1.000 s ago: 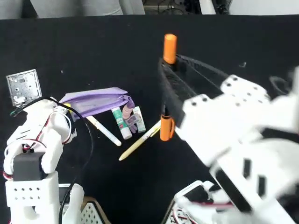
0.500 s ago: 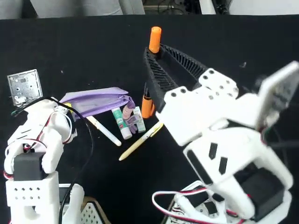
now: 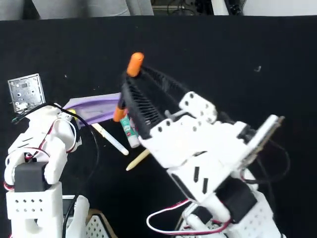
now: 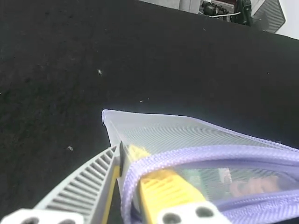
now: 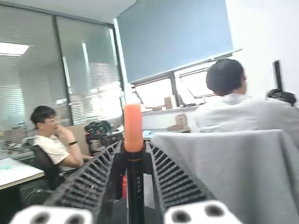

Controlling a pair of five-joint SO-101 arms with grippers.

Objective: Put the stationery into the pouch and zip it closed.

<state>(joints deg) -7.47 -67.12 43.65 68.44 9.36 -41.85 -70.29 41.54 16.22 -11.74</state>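
My right gripper (image 3: 133, 78) hangs over the purple mesh pouch (image 3: 94, 106), shut on a black marker with orange ends (image 3: 134, 63). In the right wrist view the marker (image 5: 133, 133) lies lengthwise between the jaws of the right gripper (image 5: 133, 150), its orange cap past the tips. My left gripper (image 3: 69, 115) sits at the pouch's left end. Its grey finger (image 4: 84, 186) and yellow finger (image 4: 163, 186) are shut on the pouch's zipped lip (image 4: 196, 151). A glue stick (image 3: 130, 131), a white pen (image 3: 111, 140) and a yellow pen (image 3: 138, 159) lie beside the pouch.
A grey square plate (image 3: 25, 91) lies at the table's left edge behind the left arm. A black cable (image 3: 94, 148) loops from that arm toward the front. The right arm's white body (image 3: 208, 158) covers the front middle of the black table (image 3: 237, 49).
The right arm has swung left with the marker, from right of the stationery pile to above the pouch. The left arm has kept still on the pouch.
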